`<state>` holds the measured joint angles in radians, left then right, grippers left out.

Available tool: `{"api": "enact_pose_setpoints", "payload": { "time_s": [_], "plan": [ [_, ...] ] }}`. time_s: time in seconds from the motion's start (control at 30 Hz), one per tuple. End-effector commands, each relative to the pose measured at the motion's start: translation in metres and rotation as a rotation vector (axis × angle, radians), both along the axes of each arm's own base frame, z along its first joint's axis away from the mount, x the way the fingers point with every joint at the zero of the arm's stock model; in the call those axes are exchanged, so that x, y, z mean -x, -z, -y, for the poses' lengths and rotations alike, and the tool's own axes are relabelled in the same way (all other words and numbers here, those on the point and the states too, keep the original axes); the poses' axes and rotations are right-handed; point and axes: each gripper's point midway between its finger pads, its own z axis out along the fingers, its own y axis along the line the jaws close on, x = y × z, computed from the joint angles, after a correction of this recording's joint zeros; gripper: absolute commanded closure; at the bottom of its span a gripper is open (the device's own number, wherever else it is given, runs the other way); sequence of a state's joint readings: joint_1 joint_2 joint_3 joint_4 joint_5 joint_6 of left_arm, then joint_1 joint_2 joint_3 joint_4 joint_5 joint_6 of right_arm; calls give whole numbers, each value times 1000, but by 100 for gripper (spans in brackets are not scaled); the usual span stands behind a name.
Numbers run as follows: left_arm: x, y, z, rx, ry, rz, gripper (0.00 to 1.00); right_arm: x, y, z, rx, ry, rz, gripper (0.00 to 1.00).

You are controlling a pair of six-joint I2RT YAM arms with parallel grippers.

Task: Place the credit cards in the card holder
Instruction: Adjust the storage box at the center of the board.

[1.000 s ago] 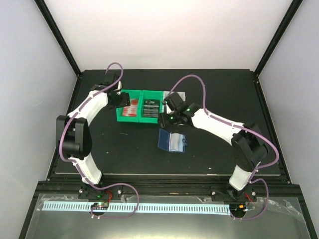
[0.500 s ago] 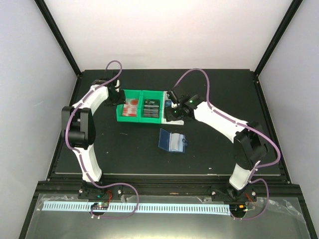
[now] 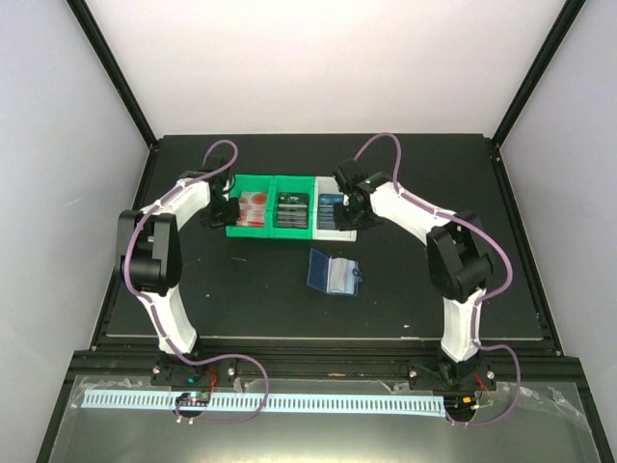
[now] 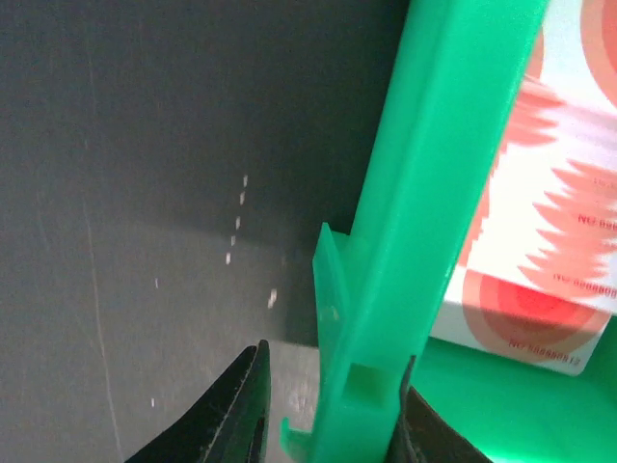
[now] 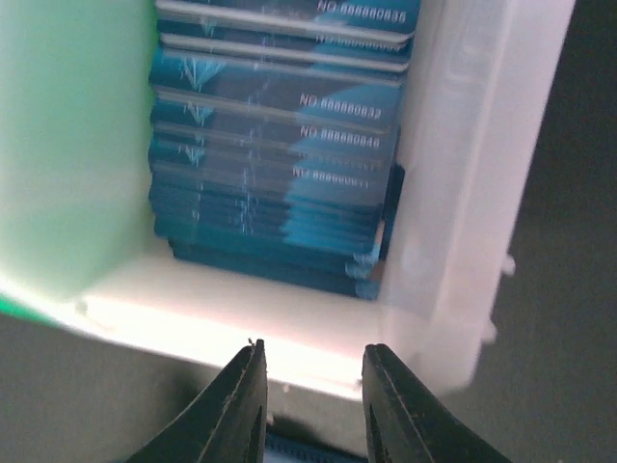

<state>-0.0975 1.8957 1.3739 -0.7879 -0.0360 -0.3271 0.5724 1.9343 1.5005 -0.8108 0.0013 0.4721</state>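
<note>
1. The small dark blue folding card holder lies open nearest me, well apart from both tools.
2. My right gripper has come down at the three-compartment plastic bin's white end. Its jaws have narrowed and grip nothing, with the blue credit cards just beyond.
3. My left gripper has narrowed astride the green wall; I cannot tell if it is clamped. Probably I am steadying the bin before a pick.

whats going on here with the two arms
Two robot arms are at a card bin. The left gripper straddles its green end wall beside the red-and-white cards, jaws apart; the right gripper hovers at the white end by the blue cards, also apart. Neither visibly holds a card. The wallet lies open on the table in front.
</note>
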Motion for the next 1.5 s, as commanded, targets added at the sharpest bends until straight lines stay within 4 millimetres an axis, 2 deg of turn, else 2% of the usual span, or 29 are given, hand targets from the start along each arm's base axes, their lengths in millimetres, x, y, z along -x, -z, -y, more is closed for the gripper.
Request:
{"api": "enact_pose_setpoints", "payload": {
  "time_s": [0.0,0.1,0.27,0.37,0.5,0.6,0.73,0.83,0.93,1.03,1.17,1.23,1.3,1.4,1.47],
  "plan": [
    [28,-11,-10,-14,-57,-13,75,-29,-2,6,30,5,27,69],
    [43,-11,-10,-1,-71,-13,75,-46,0,8,53,16,40,70],
    [64,-1,-10,21,-113,-55,75,-75,0,21,82,49,74,71],
    [88,9,-9,44,-165,-91,75,-96,-3,25,81,50,106,70],
    [115,18,4,140,-199,-126,74,-121,-4,14,61,13,135,70],
    [126,17,19,225,-181,-131,71,-135,-6,3,38,-24,161,69],
    [135,10,37,313,-138,-112,66,-149,-12,-9,1,-62,195,68],
    [139,0,42,335,-109,-90,62,-152,-25,-17,-37,-88,212,67],
    [133,-20,37,300,-91,-26,57,-139,-49,-18,-83,-103,224,66],
    [119,-52,33,263,-49,95,44,-111,-72,-14,-154,-97,239,63],
    [100,-101,49,246,103,278,31,-69,-79,4,-185,-38,223,61],
    [94,-114,59,201,205,328,30,-49,-64,18,-154,-4,176,60],
    [88,-117,67,126,286,344,30,-33,-48,30,-121,25,131,60],
    [81,-105,81,3,419,306,34,-10,-21,42,-90,56,54,60],
    [75,-93,89,-78,492,273,39,0,-7,44,-82,65,7,61]
  ]
}}
